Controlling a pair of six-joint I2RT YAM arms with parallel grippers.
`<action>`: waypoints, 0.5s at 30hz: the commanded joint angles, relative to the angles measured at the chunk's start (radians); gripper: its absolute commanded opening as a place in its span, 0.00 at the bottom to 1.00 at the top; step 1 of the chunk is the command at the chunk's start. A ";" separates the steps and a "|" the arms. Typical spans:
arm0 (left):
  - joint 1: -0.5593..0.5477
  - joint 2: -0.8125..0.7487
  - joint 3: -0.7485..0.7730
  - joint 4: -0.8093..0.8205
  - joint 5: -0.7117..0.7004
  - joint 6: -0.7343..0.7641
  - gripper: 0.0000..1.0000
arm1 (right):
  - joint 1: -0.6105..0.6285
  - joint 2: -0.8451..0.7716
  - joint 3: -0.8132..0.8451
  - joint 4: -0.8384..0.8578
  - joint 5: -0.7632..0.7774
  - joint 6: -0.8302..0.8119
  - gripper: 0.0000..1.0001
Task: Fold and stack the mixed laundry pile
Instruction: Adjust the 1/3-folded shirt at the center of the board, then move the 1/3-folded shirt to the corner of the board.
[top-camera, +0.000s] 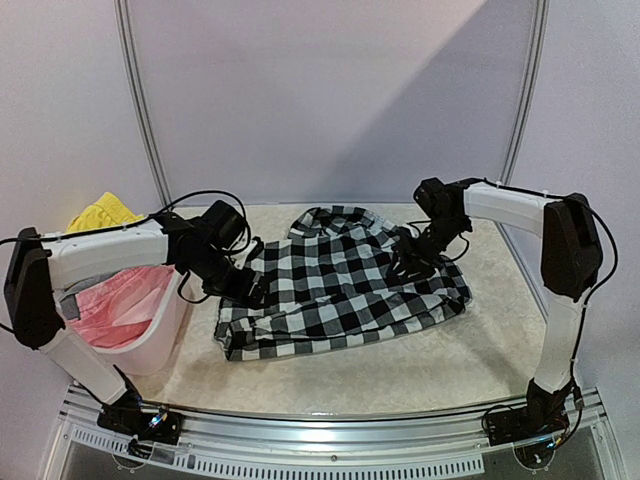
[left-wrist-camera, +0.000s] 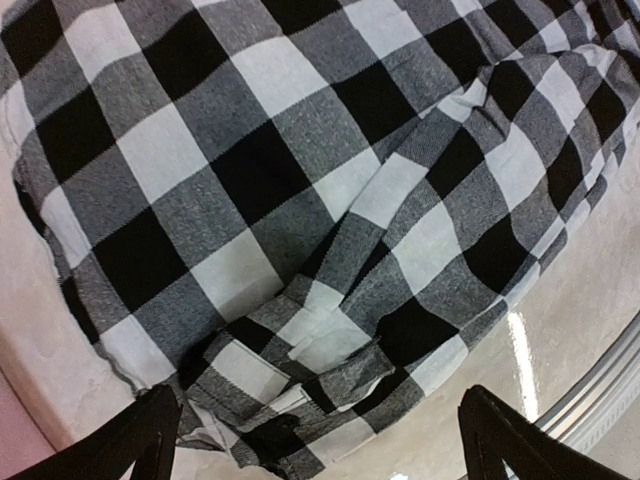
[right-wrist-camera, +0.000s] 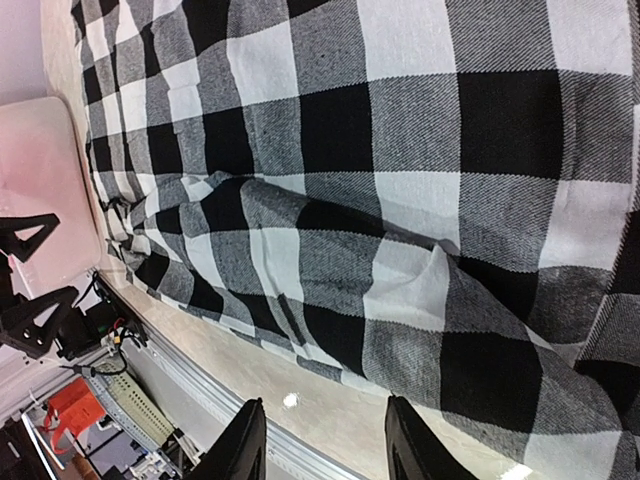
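Note:
The black-and-white checked shirt (top-camera: 340, 285) lies spread and wrinkled in the middle of the table; no lettering shows. My left gripper (top-camera: 245, 285) is open and empty above the shirt's left edge. In the left wrist view its fingers stand wide apart, with the gripper (left-wrist-camera: 320, 445) over a crumpled corner of the shirt (left-wrist-camera: 300, 150). My right gripper (top-camera: 410, 262) is open and empty over the shirt's right part. In the right wrist view the gripper (right-wrist-camera: 325, 445) is above bare table by the shirt's hem (right-wrist-camera: 400, 150). The pink piece (top-camera: 120, 300), the yellow one (top-camera: 105, 212) and a grey one (top-camera: 70, 305) are in the basket.
The white plastic basket (top-camera: 165, 335) stands at the table's left edge, close beside my left arm, and also shows in the right wrist view (right-wrist-camera: 40, 150). A metal rail (top-camera: 330, 440) runs along the near edge. Straight grey frame posts rise at the back.

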 joint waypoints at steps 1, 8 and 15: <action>-0.016 0.064 0.019 0.042 0.083 -0.058 0.96 | 0.011 0.036 0.012 0.051 -0.017 -0.010 0.39; -0.089 0.208 0.077 0.002 0.079 0.004 0.80 | 0.012 0.076 -0.060 0.092 0.018 -0.022 0.31; -0.133 0.311 0.109 0.029 0.058 0.012 0.74 | 0.009 0.081 -0.165 0.154 0.044 -0.015 0.28</action>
